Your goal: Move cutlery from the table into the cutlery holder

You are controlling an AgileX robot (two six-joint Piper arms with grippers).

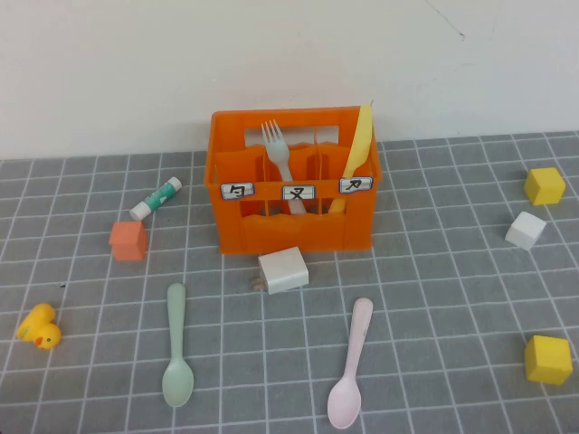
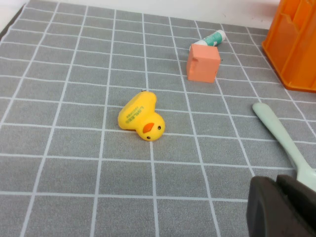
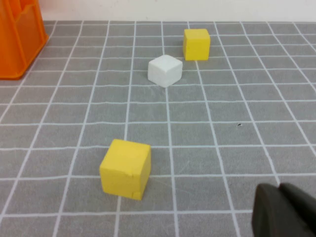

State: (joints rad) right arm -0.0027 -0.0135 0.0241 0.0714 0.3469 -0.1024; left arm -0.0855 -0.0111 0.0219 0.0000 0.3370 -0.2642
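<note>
I see the mint spoon (image 1: 176, 346) and pink spoon (image 1: 350, 366) flat on the table (image 1: 434, 298) before the cutlery holder (image 1: 291, 192). The left gripper (image 2: 281, 207) sits near the mint spoon, the right gripper (image 3: 284, 210) low by the yellow cubes (image 3: 125, 168); both are shut and empty.

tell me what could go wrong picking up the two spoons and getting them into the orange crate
The green spoon and pink spoon lie flat on the table, so fingers might slip off them. The white charger block sits right before the cutlery holder and could get knocked. The fork and yellow knife already fill two compartments. Left gripper is near the green spoon; right gripper is near a yellow cube.
</note>
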